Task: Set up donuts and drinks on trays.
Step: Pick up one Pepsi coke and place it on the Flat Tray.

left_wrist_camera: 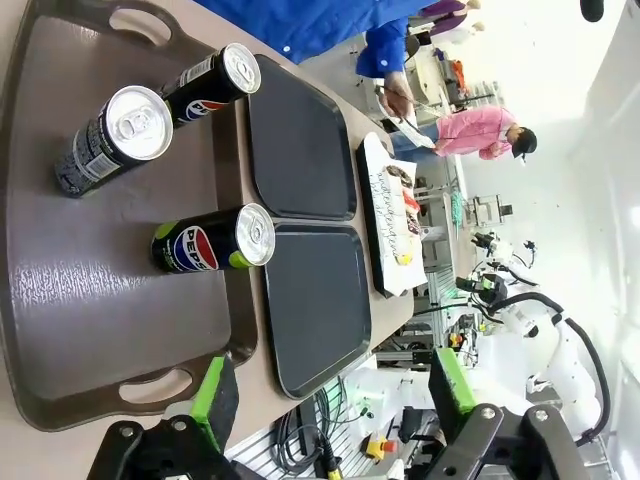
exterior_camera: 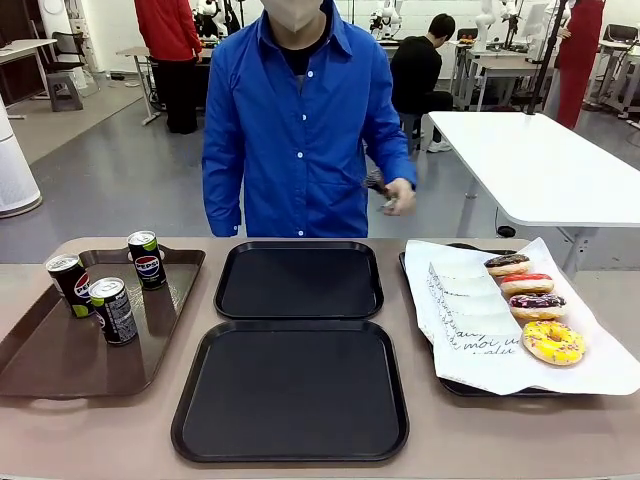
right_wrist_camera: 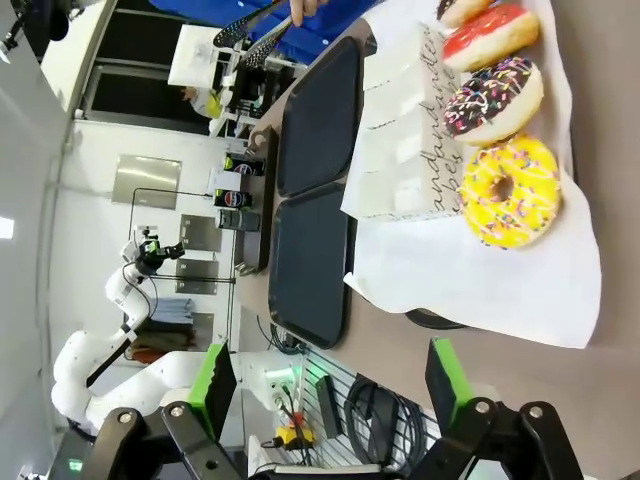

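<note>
Two empty black trays lie mid-table, the far tray (exterior_camera: 298, 280) and the near tray (exterior_camera: 290, 392). Three Pepsi cans (exterior_camera: 147, 259) (exterior_camera: 70, 284) (exterior_camera: 113, 310) stand on a brown tray (exterior_camera: 60, 360) at the left. On the right, four donuts sit in a row on white paper: dark (exterior_camera: 507, 264), red (exterior_camera: 526, 284), dark sprinkled (exterior_camera: 537, 306) and yellow (exterior_camera: 553, 342). My left gripper (left_wrist_camera: 333, 400) hangs open, clear of the brown tray (left_wrist_camera: 90, 300) and its cans (left_wrist_camera: 212, 240). My right gripper (right_wrist_camera: 330, 385) is open, clear of the yellow donut (right_wrist_camera: 510, 190) and the paper's edge.
White paper sleeves with black script (exterior_camera: 465, 300) lie beside the donuts on the paper-lined tray (exterior_camera: 460, 388). A person in a blue shirt stands at the far side holding tongs (exterior_camera: 385, 195) above the table's far edge. A white table (exterior_camera: 540, 160) stands behind at the right.
</note>
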`<state>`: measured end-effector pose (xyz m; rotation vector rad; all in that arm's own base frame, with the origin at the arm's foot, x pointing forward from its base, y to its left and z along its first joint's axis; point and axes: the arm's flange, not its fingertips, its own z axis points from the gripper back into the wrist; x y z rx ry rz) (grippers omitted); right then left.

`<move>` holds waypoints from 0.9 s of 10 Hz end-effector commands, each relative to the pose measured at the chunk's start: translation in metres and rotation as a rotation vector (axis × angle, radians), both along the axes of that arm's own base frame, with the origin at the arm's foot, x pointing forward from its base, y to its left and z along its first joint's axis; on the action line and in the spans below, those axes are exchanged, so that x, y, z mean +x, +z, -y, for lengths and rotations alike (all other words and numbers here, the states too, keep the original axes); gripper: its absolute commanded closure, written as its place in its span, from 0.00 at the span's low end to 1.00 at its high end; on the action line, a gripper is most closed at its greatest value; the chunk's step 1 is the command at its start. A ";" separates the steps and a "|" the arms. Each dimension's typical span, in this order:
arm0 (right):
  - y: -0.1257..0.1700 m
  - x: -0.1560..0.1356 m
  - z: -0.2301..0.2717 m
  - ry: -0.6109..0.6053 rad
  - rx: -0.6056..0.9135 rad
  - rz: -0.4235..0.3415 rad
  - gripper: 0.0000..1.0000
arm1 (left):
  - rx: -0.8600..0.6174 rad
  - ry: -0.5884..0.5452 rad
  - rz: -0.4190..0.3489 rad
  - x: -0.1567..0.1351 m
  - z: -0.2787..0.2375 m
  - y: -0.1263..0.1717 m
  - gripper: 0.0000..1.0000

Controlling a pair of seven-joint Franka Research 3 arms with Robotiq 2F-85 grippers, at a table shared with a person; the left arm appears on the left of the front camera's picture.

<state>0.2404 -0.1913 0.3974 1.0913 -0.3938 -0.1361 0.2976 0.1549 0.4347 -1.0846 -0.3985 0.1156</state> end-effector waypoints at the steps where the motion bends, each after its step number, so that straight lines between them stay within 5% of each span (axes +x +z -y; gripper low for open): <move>1: 0.000 0.001 -0.003 0.020 0.024 0.012 0.00 | -0.015 -0.003 0.004 -0.001 0.001 -0.001 0.00; 9: 0.000 0.001 -0.003 0.020 0.024 0.012 0.00 | -0.015 -0.003 0.004 -0.001 0.001 -0.001 0.00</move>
